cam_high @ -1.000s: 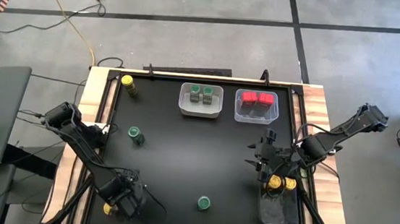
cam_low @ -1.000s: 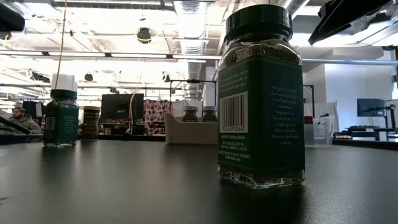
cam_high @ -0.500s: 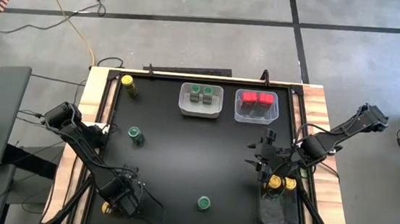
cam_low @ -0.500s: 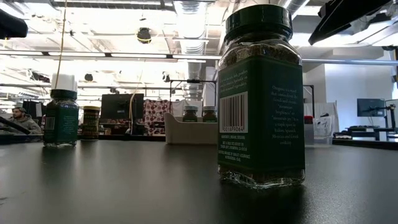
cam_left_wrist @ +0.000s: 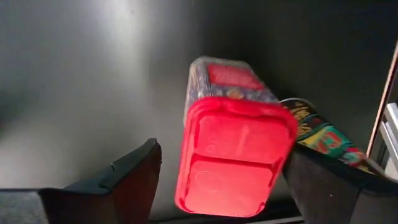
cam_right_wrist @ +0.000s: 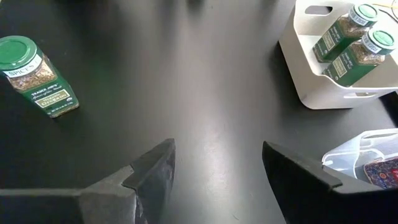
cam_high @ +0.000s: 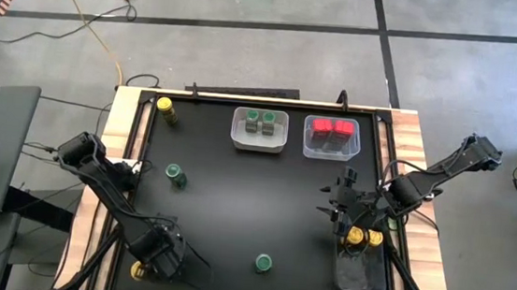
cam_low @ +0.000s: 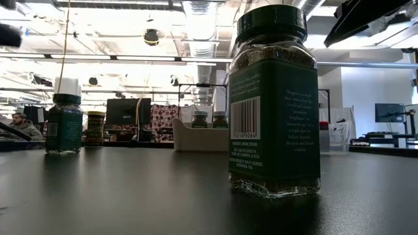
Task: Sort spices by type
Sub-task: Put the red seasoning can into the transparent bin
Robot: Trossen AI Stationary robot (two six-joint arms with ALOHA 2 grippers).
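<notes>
In the left wrist view a red boxy spice container [cam_left_wrist: 233,155] stands between the fingers of my open left gripper [cam_left_wrist: 224,186], red lid toward the camera. A jar with a colourful label [cam_left_wrist: 320,134] stands right beside it. From above, that gripper [cam_high: 161,254] hides the red box at the near-left corner, next to a yellow-lidded jar [cam_high: 140,268]. My right gripper [cam_high: 339,208] is open above the table near the right edge, touching nothing. Green-lidded jars stand loose on their bases [cam_high: 174,173] [cam_high: 263,262]. Another yellow-lidded jar [cam_high: 164,107] stands at the far left. My left gripper comes down from above with one finger [cam_left_wrist: 134,180] on each side of the red box's lid end [cam_left_wrist: 205,186]. I cannot tell whether either finger touches it. The box rests on the table.
A white bin [cam_high: 259,143] at the far edge holds green-lidded jars. A clear bin [cam_high: 330,151] beside it holds red boxes. A clear bin [cam_high: 360,276] near the right edge holds two yellow-lidded jars [cam_high: 356,236]. The table's middle is bare black surface.
My left arm has shifted a little at the near-left corner; its dark shape at the low view's upper left has drawn toward the picture's edge. The jars and bins have stayed where they were.
</notes>
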